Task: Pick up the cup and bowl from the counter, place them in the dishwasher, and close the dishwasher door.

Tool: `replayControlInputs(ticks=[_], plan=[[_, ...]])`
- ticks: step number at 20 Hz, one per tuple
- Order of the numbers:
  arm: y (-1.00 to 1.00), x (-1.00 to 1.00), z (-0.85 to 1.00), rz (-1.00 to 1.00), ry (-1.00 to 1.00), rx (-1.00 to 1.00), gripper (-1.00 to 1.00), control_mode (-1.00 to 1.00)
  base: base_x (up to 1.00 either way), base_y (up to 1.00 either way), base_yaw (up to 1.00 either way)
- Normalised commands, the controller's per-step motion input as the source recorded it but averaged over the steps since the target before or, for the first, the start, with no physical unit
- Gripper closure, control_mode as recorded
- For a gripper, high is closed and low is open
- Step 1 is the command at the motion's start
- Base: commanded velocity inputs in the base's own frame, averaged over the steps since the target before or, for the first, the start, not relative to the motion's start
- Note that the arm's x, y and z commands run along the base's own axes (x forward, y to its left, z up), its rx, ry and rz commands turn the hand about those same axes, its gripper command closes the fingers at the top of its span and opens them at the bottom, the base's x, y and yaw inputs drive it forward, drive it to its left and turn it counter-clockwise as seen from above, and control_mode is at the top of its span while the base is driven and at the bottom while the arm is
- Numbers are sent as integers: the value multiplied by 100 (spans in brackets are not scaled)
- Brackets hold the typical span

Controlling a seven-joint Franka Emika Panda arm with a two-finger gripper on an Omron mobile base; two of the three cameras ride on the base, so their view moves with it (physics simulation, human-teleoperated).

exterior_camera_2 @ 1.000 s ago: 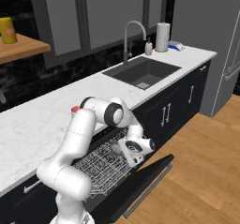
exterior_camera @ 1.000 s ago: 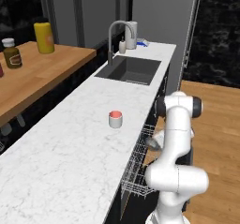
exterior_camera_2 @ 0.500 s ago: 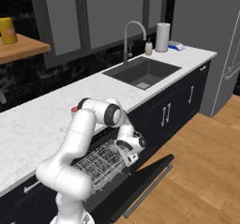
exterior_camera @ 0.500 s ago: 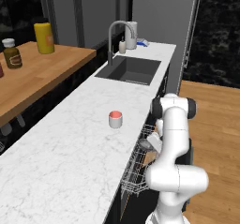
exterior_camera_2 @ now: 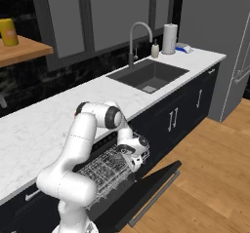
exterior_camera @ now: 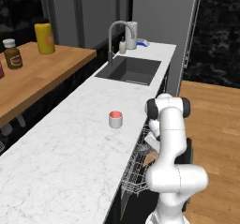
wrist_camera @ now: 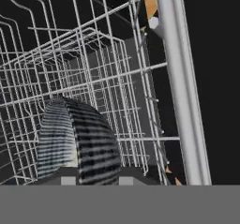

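Placing the bowl (wrist_camera: pixel 75 141) in the dishwasher (exterior_camera_2: pixel 105 171) rack; whether the gripper (exterior_camera_2: pixel 135 155) jaws pinch it, I cannot tell. Next, fetch the cup (exterior_camera: pixel 115 119) at ten o'clock on the counter (exterior_camera: pixel 70 157).

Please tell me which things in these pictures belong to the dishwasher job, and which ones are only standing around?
Job: cup on the counter; bowl in the wire rack of the dishwasher; dishwasher door, open; tool over the rack.

Lying about: yellow canister, brown jar, faucet, sink, paper towel roll.
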Motion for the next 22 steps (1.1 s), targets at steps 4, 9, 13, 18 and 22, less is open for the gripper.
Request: replayControlInputs(ticks=[4, 9, 13, 18, 22], plan=[[-100, -100, -67, 0, 0, 0, -100, -100, 0, 0, 0], [-76, -96, -7, 0, -6, 3, -100, -100, 0, 0, 0], [-39, -72, 89, 0, -15, 9, -100, -100, 0, 0, 0], [-7, -27, 100, 0, -7, 8, -100, -100, 0, 0, 0], [-12, -9, 100, 0, -1, 12, -100, -100, 0, 0, 0]])
